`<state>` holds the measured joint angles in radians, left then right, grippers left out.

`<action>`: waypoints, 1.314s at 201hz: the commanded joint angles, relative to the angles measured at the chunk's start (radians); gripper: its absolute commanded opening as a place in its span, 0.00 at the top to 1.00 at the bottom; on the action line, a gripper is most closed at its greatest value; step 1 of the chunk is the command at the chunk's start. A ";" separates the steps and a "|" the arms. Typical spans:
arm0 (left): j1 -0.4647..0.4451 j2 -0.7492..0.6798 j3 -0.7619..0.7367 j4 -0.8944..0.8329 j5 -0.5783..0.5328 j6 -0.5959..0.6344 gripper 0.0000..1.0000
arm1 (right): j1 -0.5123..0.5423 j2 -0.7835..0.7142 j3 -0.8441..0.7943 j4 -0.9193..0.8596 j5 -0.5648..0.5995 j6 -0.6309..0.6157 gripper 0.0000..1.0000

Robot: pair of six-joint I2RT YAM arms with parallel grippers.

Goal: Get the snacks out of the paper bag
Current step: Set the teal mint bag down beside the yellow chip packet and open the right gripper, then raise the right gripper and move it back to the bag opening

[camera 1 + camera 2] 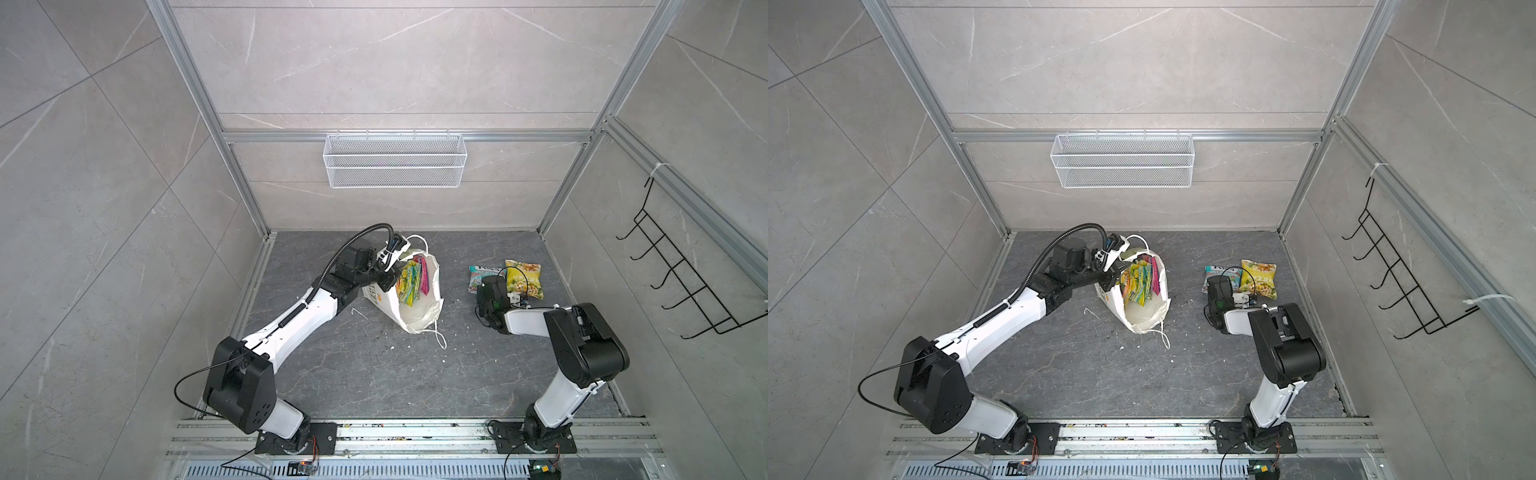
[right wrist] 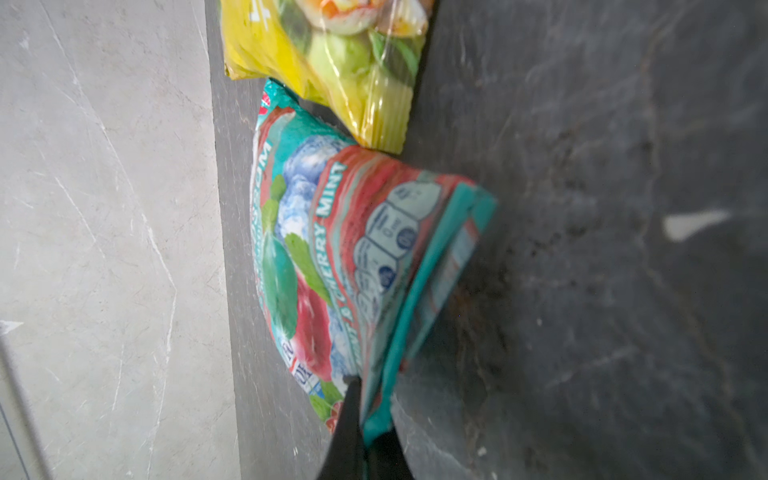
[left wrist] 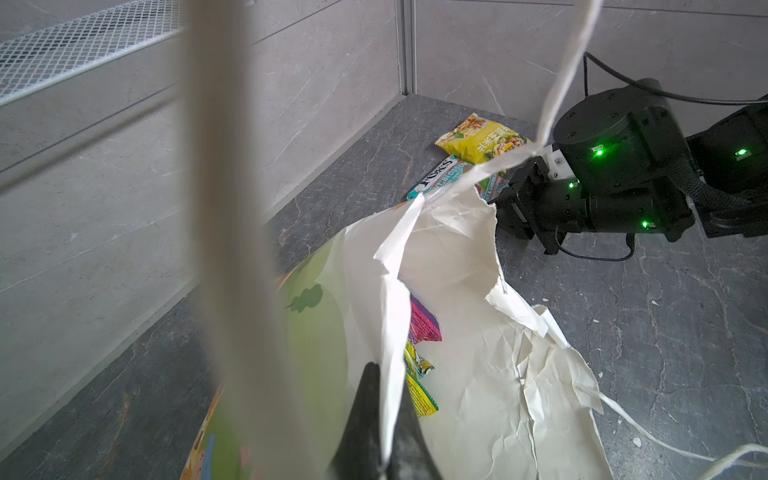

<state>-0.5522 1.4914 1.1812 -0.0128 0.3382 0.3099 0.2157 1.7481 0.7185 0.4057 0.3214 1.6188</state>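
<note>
placing step: teal glossy packet (image 2: 332, 249) clamped in right gripper (image 2: 365, 411) beside yellow packet (image 2: 332, 62); white paper bag (image 3: 457, 332) pinched by left gripper (image 3: 386, 390); release needed next.

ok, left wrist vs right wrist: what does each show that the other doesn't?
Left wrist only: the paper bag, its torn rim pinched in the left gripper, the purple packet and yellow-green packet inside it, and the mesh basket. Right wrist only: the right gripper shut on the edge of the teal packet. Both: the teal packet and the yellow packet side by side on the dark floor.
</note>
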 commanded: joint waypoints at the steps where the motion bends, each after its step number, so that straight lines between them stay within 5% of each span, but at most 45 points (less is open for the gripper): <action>1: -0.007 -0.046 -0.009 0.055 0.000 0.011 1.00 | -0.017 -0.001 0.014 -0.032 -0.002 -0.049 1.00; 35: -0.008 -0.051 -0.011 0.054 0.001 0.006 1.00 | -0.037 0.005 0.025 -0.049 -0.046 -0.068 1.00; 80: -0.007 -0.054 -0.009 0.051 0.001 0.006 1.00 | -0.037 -0.022 0.010 -0.022 -0.069 -0.063 0.56; 163: -0.008 -0.060 -0.015 0.055 0.004 0.001 1.00 | -0.037 -0.327 -0.104 -0.142 0.015 -0.104 0.47; 192: -0.006 -0.066 -0.019 0.050 0.006 0.001 1.00 | -0.037 -0.457 -0.052 -0.217 -0.050 -0.385 0.47; 210: -0.007 -0.071 -0.010 0.027 0.014 0.000 1.00 | -0.034 -0.501 0.043 -0.212 -0.261 -0.732 0.51; 231: -0.007 -0.081 -0.008 0.014 0.030 -0.004 1.00 | 0.012 -0.561 0.085 -0.173 -0.488 -0.971 0.68; 264: -0.006 -0.085 -0.009 0.005 0.036 -0.006 1.00 | 0.235 -0.669 0.115 -0.296 -0.470 -1.237 0.67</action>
<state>-0.5522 1.4570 1.1645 -0.0330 0.3382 0.3096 0.3126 1.1446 0.7986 0.2100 -0.0601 0.7101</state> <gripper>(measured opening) 0.050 0.311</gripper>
